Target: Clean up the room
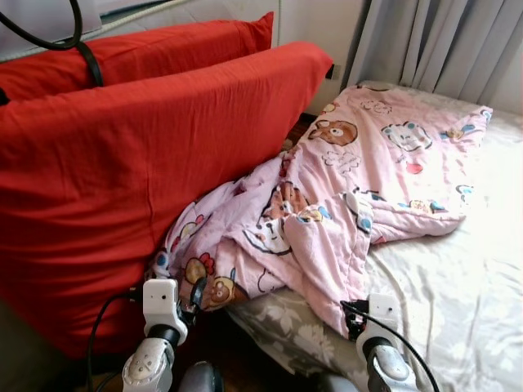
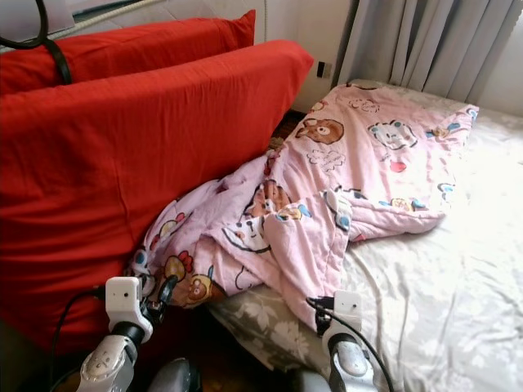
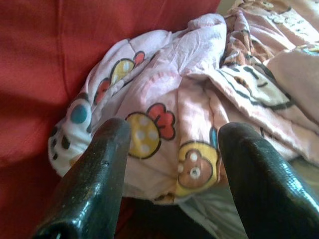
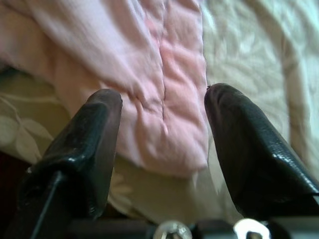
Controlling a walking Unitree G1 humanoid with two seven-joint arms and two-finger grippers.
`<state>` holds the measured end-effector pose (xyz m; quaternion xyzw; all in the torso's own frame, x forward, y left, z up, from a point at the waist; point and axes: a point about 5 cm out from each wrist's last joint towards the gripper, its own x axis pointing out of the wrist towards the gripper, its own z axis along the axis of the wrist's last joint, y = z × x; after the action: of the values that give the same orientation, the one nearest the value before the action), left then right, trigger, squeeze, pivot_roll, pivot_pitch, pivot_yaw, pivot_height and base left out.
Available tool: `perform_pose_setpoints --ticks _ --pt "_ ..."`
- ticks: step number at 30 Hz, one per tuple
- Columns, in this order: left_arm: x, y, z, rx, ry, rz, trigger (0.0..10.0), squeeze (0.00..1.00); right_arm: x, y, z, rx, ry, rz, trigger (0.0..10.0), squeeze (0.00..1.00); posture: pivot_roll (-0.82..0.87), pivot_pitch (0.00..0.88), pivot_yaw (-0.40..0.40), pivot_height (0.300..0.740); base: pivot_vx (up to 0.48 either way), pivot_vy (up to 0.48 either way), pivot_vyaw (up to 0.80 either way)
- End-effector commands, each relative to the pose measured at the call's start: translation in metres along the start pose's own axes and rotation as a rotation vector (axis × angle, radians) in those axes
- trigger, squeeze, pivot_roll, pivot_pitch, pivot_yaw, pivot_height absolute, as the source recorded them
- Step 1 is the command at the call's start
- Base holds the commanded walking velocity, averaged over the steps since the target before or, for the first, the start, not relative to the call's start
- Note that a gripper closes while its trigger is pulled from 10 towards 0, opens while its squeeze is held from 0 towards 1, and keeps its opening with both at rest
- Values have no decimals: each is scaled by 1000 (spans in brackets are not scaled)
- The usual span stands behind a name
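A pink quilt (image 1: 343, 188) with cartoon prints lies crumpled across the bed, and its near corner hangs off the bed's edge against the red cushions. My left gripper (image 1: 196, 292) stands open just short of that hanging corner; in the left wrist view its fingers (image 3: 99, 164) frame the printed folds (image 3: 164, 114) without touching them. My right gripper (image 1: 353, 314) is open at the bed's near edge. The quilt's stitched hem (image 4: 164, 99) lies just ahead, between its fingers (image 4: 94, 134).
Two large red cushions (image 1: 122, 163) stand upright on the left, close against the quilt. The pale floral sheet (image 1: 458, 286) covers the bed on the right. Grey curtains (image 1: 441, 41) hang behind. A black cable (image 1: 82, 41) loops over the cushions. Dark floor (image 1: 245, 359) lies below.
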<state>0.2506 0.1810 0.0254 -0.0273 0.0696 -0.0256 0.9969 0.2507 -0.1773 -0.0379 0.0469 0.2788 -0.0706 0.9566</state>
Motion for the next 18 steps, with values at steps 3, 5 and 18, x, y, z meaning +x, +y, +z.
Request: perform_pose_setpoints --ticks 3,5,18 --pt "4 2 7 13 -9 -19 10000 0 5 -5 6 4 40 -29 10000 1000 42 98 -2 626 0 0 0" --pt "4 2 9 18 -10 -25 10000 0 5 -5 6 -5 56 -29 10000 1000 47 108 3 626 0 0 0" --pt "-6 6 28 49 -42 -64 10000 0 8 -4 12 -20 57 -27 10000 1000 83 174 38 626 0 0 0"
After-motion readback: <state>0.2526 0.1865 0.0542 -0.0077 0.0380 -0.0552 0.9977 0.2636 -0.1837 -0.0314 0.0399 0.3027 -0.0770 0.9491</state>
